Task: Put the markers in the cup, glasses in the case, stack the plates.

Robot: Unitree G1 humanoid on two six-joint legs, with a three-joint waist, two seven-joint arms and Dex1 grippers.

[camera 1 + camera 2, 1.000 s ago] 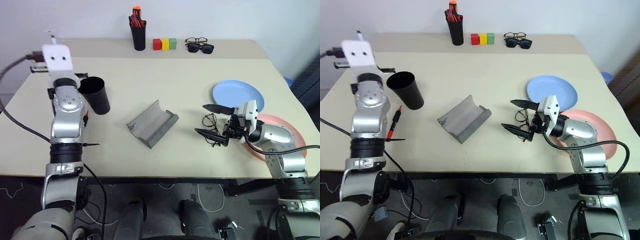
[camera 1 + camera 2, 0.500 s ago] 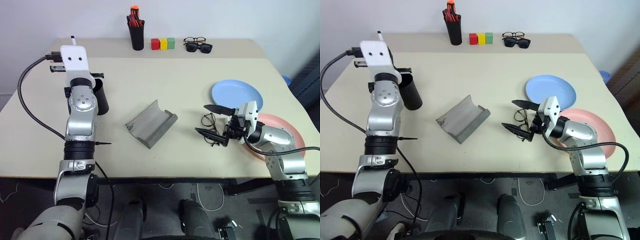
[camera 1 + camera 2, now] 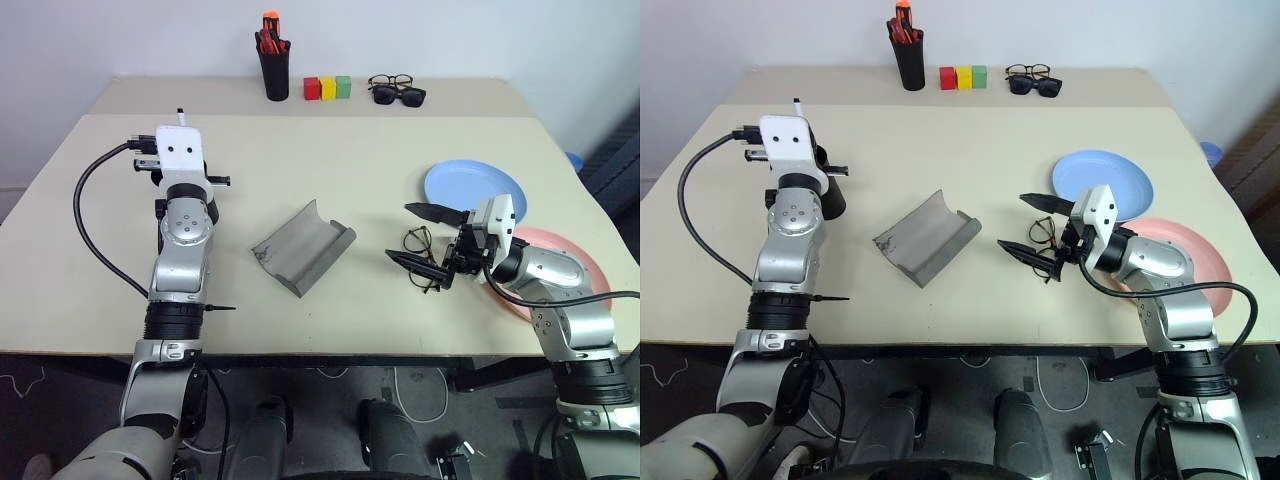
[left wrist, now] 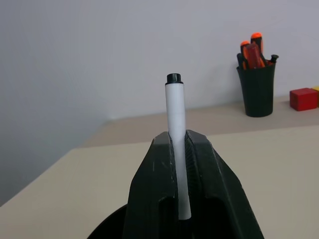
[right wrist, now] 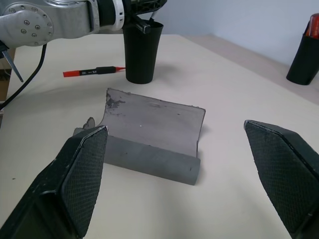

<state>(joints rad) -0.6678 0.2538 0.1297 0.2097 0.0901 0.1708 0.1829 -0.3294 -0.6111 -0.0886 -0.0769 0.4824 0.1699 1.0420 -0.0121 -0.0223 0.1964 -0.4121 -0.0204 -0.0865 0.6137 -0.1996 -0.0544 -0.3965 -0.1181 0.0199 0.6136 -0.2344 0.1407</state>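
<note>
A: Bench (image 3: 360, 170) first. What sits on it?

B: Blue plate (image 3: 475, 187) at right of frame, pink plate (image 3: 580, 262) just below and right of it, their rims close. Grey case (image 3: 303, 246) lies open at centre. Black cup (image 5: 142, 52) at left, under the left arm; red marker (image 5: 94, 72) lies flat on the bench just beside it.

A: The claws?

B: Left claw (image 4: 178, 159) pinches the white marker (image 4: 176, 129), upright, over the cup's rim. Right claw (image 3: 424, 236) is spread wide, level, fingers well above the glasses (image 3: 421, 243) lying left of the pink plate. It does not touch them.
</note>
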